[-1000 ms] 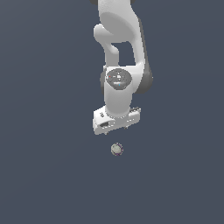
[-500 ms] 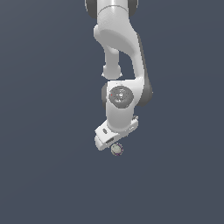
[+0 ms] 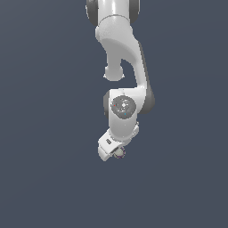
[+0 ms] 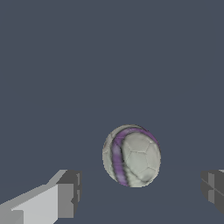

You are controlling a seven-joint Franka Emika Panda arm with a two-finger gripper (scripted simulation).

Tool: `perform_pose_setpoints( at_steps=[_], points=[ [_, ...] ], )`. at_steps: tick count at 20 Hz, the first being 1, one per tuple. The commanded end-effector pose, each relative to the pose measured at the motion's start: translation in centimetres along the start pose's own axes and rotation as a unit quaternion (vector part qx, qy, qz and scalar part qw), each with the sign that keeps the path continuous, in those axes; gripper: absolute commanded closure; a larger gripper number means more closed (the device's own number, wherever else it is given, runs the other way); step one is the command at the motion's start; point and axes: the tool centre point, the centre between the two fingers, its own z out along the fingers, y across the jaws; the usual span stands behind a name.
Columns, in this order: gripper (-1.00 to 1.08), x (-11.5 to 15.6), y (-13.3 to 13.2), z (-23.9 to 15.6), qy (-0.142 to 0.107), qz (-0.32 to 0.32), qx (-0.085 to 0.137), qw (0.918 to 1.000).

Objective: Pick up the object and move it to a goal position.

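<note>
The object is a small pale grey-white ball [image 3: 119,153] with purple marks, lying on the dark grey floor. In the exterior view the white hand covers part of it and the rest shows below the gripper [image 3: 116,154]. In the wrist view the ball [image 4: 131,155] sits between the two spread fingers [image 4: 66,199], closer to the middle than to either pad. The gripper [image 4: 140,192] is open, with clear gaps on both sides of the ball, and nothing is held.
The plain dark grey floor [image 3: 49,178] surrounds the ball on all sides. The white arm [image 3: 120,58] rises above the hand toward the top of the exterior view. No other objects show.
The arm has come down and tilted toward the ball. The hand, which was above and apart from the ball, now stands over it and hides part of it. The ball has not moved.
</note>
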Motion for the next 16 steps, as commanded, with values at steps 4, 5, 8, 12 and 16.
perform_pose_setpoints(
  at_steps=[4,5,8,12,16],
  points=[
    [-0.92,0.1,0.1,0.2,0.0,-0.004,0.0,1.0],
    [-0.92,0.1,0.1,0.3,0.0,-0.004,0.0,1.0],
    [-0.92,0.1,0.1,1.2,0.0,-0.004,0.0,1.0],
    [-0.92,0.0,0.0,3.4,0.0,-0.005,0.0,1.0],
    [-0.92,0.0,0.0,5.0,0.0,-0.006,0.0,1.0]
  ],
)
